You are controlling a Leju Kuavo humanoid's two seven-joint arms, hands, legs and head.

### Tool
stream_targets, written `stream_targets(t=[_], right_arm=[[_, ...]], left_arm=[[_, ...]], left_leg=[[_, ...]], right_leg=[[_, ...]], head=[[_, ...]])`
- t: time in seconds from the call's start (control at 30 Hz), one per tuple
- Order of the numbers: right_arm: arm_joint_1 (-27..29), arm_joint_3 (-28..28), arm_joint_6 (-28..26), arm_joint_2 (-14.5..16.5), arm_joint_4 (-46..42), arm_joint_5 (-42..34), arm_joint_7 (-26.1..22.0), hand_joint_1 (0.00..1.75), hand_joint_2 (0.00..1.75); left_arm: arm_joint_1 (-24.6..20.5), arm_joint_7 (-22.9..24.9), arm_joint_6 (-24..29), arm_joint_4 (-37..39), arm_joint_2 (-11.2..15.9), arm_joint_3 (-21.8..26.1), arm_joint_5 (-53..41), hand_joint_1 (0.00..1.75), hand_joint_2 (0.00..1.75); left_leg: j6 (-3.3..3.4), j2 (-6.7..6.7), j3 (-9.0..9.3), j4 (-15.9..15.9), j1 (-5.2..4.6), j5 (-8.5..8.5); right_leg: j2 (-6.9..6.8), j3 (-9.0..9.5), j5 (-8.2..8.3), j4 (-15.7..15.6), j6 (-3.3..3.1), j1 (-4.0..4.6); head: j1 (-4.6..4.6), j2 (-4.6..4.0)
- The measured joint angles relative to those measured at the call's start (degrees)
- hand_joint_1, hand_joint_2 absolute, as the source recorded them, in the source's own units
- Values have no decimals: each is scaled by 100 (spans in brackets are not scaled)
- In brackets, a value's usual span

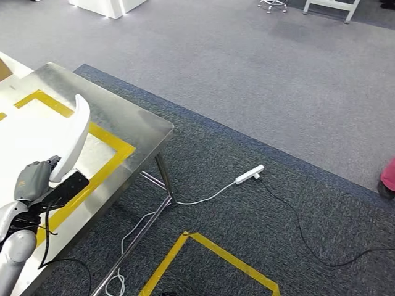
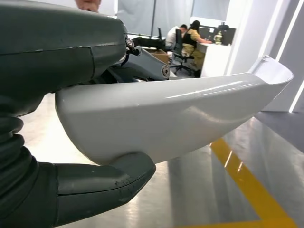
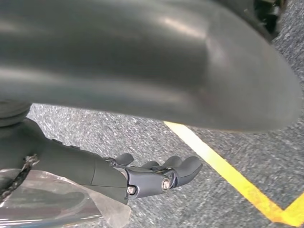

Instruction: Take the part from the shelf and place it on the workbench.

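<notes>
L hand (image 1: 39,182) sits at 8 o'clock in head view, over the workbench (image 1: 139,126), clamped on the white curved part (image 1: 74,139), which tips up toward 12. L wrist cam: thumb (image 2: 107,178) under part, people at desk behind. R hand (image 3: 157,175) hangs over carpet w/ yellow tape (image 3: 229,175), fingers loosely apart, holding nothing.

Left hand (image 1: 39,185) holds part (image 1: 74,139) above workbench (image 1: 139,126); power strip (image 1: 249,174) lies on carpet, right of it.
</notes>
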Motion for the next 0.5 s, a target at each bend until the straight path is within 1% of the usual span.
stream_targets(t=[0.03,0.07,0.1,0.13,0.17,0.2,0.23,0.27,0.3,0.33,0.37,0.4,0.43,0.47,0.5], right_arm=[[-4,0,1,0,-1,4,0,0,0],[-8,0,1,0,-1,8,0,0,0],[-11,0,2,0,0,13,2,0,0],[-15,0,3,0,0,16,5,0,0],[-20,0,4,0,0,21,9,0,0],[-29,0,5,0,0,26,14,0,0],[-41,0,5,0,-1,33,16,0,0],[-53,0,6,0,-1,42,18,0,0],[-64,0,7,0,-1,52,20,0,0],[-69,0,9,0,-1,62,22,0,0],[-66,0,11,0,-1,69,24,0,0],[-58,0,15,0,-1,74,28,0,0],[-48,0,19,0,-1,78,31,0,0],[-42,0,22,0,-1,80,33,0,0],[-39,0,25,0,-1,83,35,0,0]], left_arm=[[-4,0,0,0,0,2,1,175,175],[-16,0,0,0,0,4,0,175,175],[-32,0,0,0,-1,6,0,175,175],[-44,0,1,0,-1,8,0,175,175],[-51,0,1,1,1,12,-1,175,175],[-51,0,1,1,3,16,-1,175,175],[-46,-1,1,1,6,22,-2,175,175],[-52,-1,1,2,10,31,-2,175,175],[-67,-2,2,2,12,37,-3,175,175],[-82,-6,2,2,9,42,-5,175,175],[-95,-10,2,2,5,44,-7,175,175],[-97,-13,2,3,-2,43,-11,175,175],[-93,-16,1,4,-8,43,-15,175,175],[-90,-17,-1,5,-13,43,-18,175,175],[-89,-17,-2,7,-16,43,-22,175,175]], left_leg=[[6,108,192,-383,-2,216],[17,263,385,-762,-30,366],[48,385,526,-1043,-53,454],[81,469,599,-1206,-77,476],[115,463,602,-1239,-101,447],[159,385,592,-1245,-97,448],[192,314,595,-1258,-90,452],[230,244,602,-1268,-80,458],[270,176,612,-1280,-67,464],[299,112,619,-1285,-57,466],[320,43,619,-1283,-57,462],[333,-34,620,-1282,-61,458],[339,-117,623,-1280,-65,454],[340,-203,630,-1278,-68,450],[337,-292,643,-1276,-69,445]], right_leg=[[-75,30,-23,0,17,3],[-145,57,-51,6,45,19],[-208,78,-78,11,75,39],[-273,95,-103,16,107,60],[-340,109,-124,17,135,77],[-412,128,-143,12,161,80],[-402,133,-177,26,194,72],[-295,107,-242,101,223,57],[-133,15,-359,295,246,43],[63,-151,-522,620,261,30],[196,-366,-698,1034,262,27],[252,-598,-835,1442,259,29],[272,-773,-872,1705,253,31],[282,-852,-788,1754,243,33],[304,-811,-589,1555,225,33]], head=[[-1,0],[-3,0],[-3,0],[-4,1],[-5,1],[-7,1],[-8,1],[-2,0],[9,1],[22,1],[31,0],[35,1],[34,1],[34,1],[33,1]])
